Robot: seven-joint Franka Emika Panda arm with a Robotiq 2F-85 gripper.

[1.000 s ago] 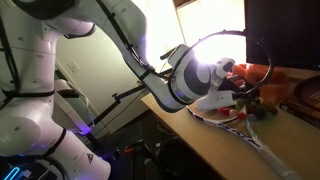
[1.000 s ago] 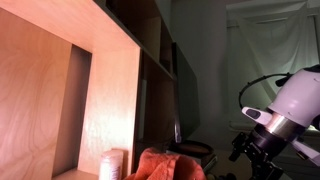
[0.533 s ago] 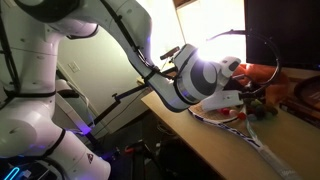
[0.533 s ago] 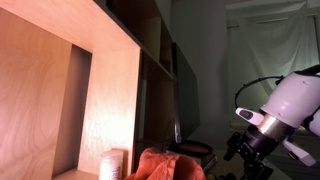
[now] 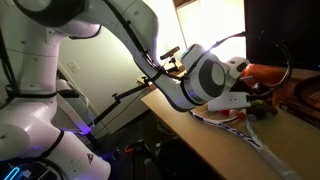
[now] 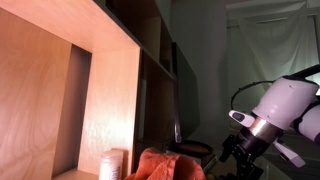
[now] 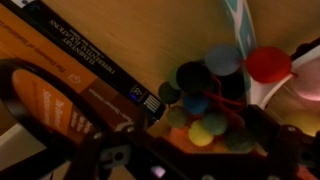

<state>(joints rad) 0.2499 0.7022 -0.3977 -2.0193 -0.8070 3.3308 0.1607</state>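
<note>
Where your gripper stands: your gripper (image 6: 236, 160) hangs low over the cluttered end of the surface (image 5: 215, 145), with the arm bent down from the wall side.
Jaws: spread wide, with nothing between them. In both exterior views you see them only as a dark shape under the white wrist.
Nearest thing: a cluster of coloured balls (image 7: 205, 105) fills the middle of the wrist view, close under your gripper. They are blue, green and yellow, with one red ball at the upper right edge of the bunch.
Contact: the pictures do not show you touching the balls.
Book: a book (image 7: 95, 68) lies flat with its dark spine towards the camera, one end just beside the balls. Its lettering reads "Elementary Differential Equations".
Orange panel: an orange panel (image 7: 50, 95) lies next to the book with a black hoop across it. You cannot tell what it is.
Racket: a racket (image 5: 232, 118) lies flat on the surface below the wrist, handle towards the near edge.
Orange cloth: an orange cloth (image 5: 265, 72) is bunched up just behind the racket.
Shelf: a wooden shelf unit (image 6: 110, 80) stands well apart from your gripper.
</note>
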